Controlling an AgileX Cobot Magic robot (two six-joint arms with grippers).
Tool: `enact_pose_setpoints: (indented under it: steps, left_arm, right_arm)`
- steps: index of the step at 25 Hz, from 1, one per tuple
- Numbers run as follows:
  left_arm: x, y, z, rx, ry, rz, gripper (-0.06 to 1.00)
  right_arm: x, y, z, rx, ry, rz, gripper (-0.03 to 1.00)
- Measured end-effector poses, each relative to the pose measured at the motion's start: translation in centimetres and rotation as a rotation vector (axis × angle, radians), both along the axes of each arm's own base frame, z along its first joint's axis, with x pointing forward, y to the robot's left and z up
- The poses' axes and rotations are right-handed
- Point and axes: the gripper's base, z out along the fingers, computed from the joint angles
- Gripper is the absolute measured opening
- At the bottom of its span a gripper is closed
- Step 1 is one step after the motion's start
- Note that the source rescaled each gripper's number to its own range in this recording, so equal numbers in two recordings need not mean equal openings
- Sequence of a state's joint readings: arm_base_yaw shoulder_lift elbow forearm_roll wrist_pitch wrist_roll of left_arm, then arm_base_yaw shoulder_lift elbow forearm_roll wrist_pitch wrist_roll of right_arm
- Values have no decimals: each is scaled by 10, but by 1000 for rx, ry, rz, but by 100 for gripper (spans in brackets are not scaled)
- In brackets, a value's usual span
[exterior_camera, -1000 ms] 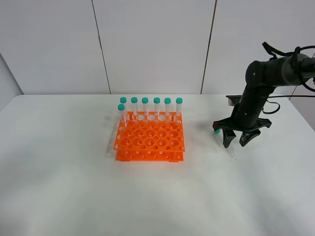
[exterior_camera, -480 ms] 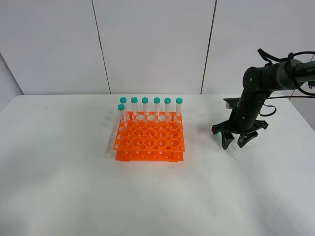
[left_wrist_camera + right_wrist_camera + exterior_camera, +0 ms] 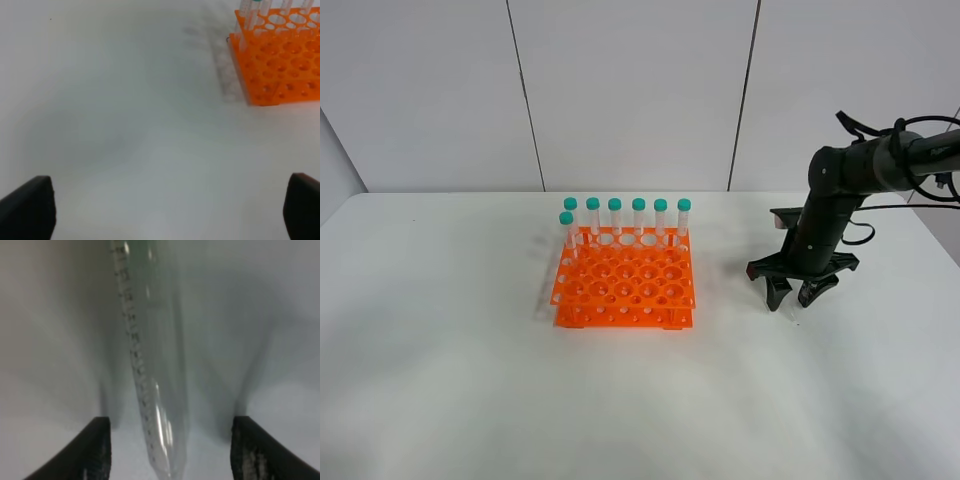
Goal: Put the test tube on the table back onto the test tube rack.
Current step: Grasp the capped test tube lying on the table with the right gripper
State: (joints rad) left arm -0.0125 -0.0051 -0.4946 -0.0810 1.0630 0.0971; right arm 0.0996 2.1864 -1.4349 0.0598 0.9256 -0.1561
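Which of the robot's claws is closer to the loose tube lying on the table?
Right. The right gripper straddles the test tube, an open finger on each side, not touching. The left gripper is away beyond the test tube rack, with no loose tube in its view.

The high camera stood off the arms, looking down across the table (image 3: 470, 400) toward the white wall panels (image 3: 630, 90), far enough back to take in the whole orange rack (image 3: 625, 290). The left wrist camera looked low over the tabletop from well back and shared one corner of that rack with the high view. The right wrist camera hung very close above the clear tube (image 3: 150, 390), which filled much of its blurred view.
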Motion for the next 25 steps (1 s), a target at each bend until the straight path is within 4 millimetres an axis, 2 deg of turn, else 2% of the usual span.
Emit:
enact_pose_setpoints:
  steps: [13, 14, 16, 18, 19, 25]
  left_arm:
    - [0, 0, 0, 0, 0, 0, 100]
    - [0, 0, 0, 0, 0, 0, 100]
    - [0, 0, 0, 0, 0, 0, 100]
    - [0, 0, 0, 0, 0, 0, 100]
    - [0, 0, 0, 0, 0, 0, 100]
    - [0, 0, 0, 0, 0, 0, 100]
  right_arm:
    - [0, 1, 0, 10, 0, 9, 63]
    - [0, 1, 0, 10, 1, 9, 59]
    - [0, 1, 0, 7, 2, 12, 42]
    - [0, 0, -1, 1, 5, 5, 13]
    - [0, 0, -1, -3, 6, 3, 2]
    - [-1, -3, -1, -29, 14, 12, 0]
